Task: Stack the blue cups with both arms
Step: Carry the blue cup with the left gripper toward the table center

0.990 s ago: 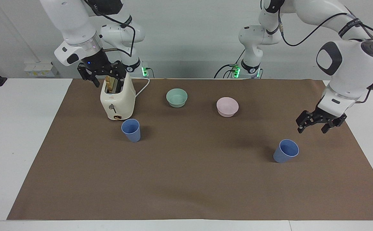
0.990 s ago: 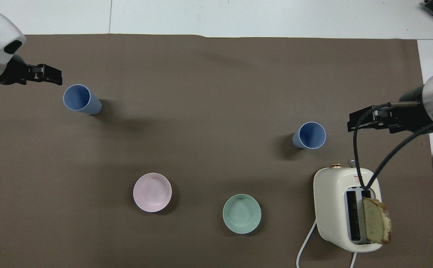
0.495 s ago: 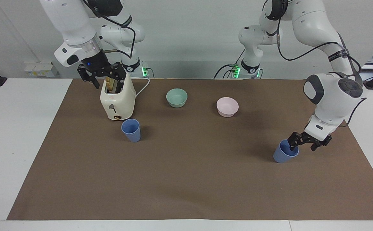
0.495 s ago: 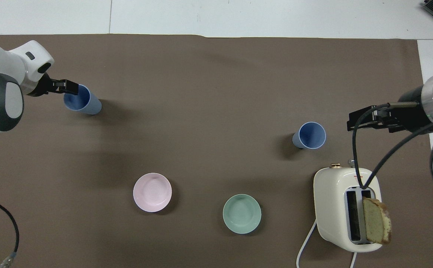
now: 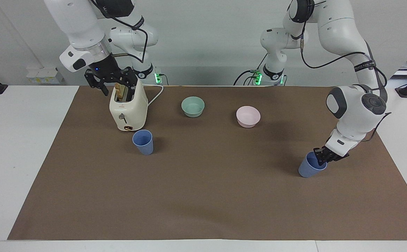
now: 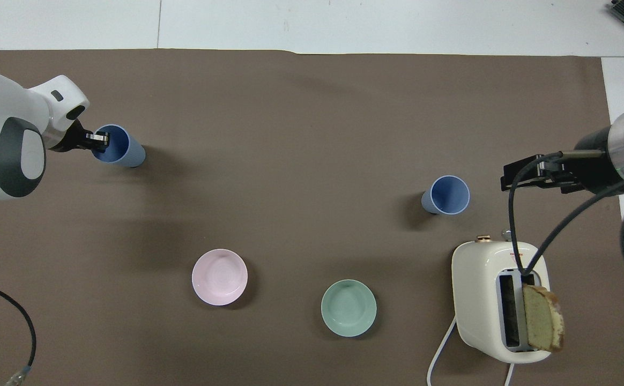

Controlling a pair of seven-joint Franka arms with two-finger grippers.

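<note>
One blue cup [image 5: 306, 170] stands upright on the brown mat toward the left arm's end; it also shows in the overhead view [image 6: 130, 154]. My left gripper [image 5: 319, 161] is down at its rim, one finger inside and one outside, closed on the wall; in the overhead view the left gripper [image 6: 99, 140] sits on the rim. The second blue cup [image 5: 143, 141] stands in front of the toaster and also shows from overhead [image 6: 447, 195]. My right gripper [image 5: 111, 84] hangs open in the air by the toaster's top, seen overhead [image 6: 526, 177] beside that cup.
A cream toaster [image 5: 128, 110] with a bread slice [image 6: 542, 324] in one slot stands toward the right arm's end. A mint-green bowl [image 5: 193, 106] and a pink bowl [image 5: 248, 116] sit nearer to the robots than the cups.
My left gripper came down from the air onto the cup's rim and its fingers closed on the wall. The right arm barely moved.
</note>
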